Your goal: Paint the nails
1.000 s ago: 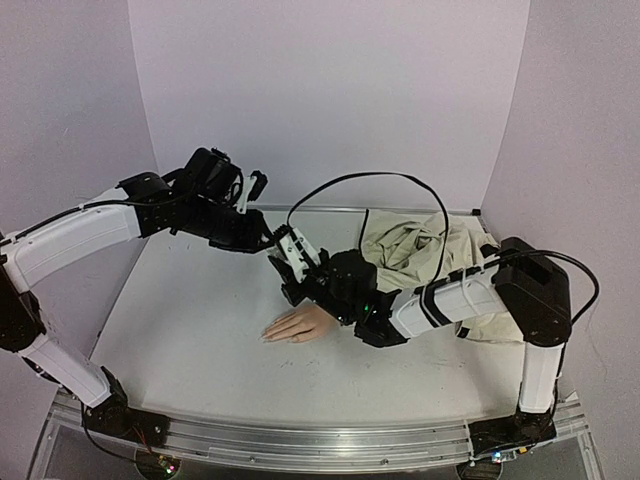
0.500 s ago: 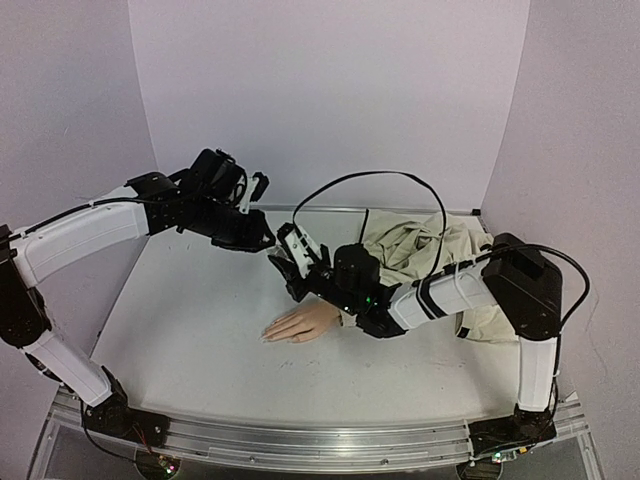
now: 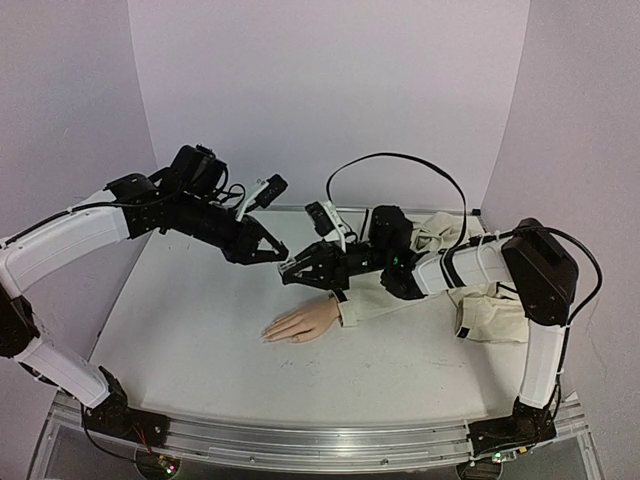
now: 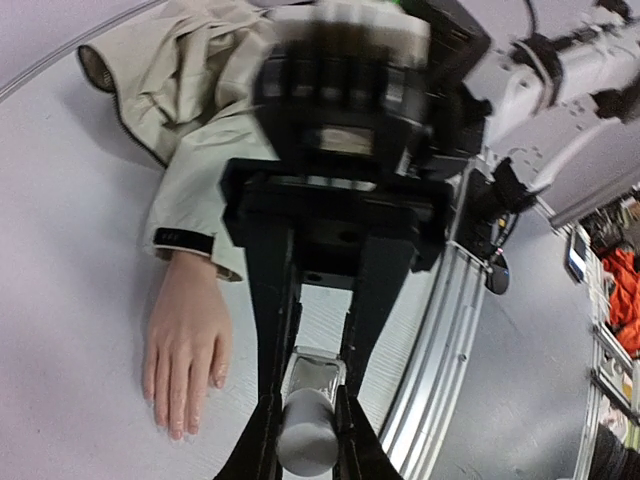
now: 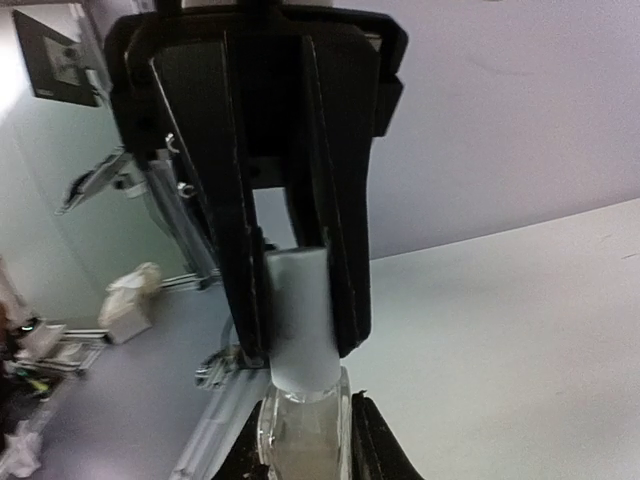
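You get soft, even light from above — only faint shadows on the desk (image 3: pixel 200 350). Your left wrist view blurs the right arm (image 4: pixel 345 70) and bends at its edges; the right wrist view's background is hazy.

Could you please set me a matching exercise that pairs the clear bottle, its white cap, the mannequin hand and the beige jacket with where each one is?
Things:
1. clear bottle
2. white cap
3. mannequin hand
4. beige jacket

Places:
A. lying flat on the table, fingers outstretched
B. gripped by the right gripper
C. bunched on the table's right side
D. gripped by the left gripper

Pairs: 1-B, 2-D, 3-A, 4-C
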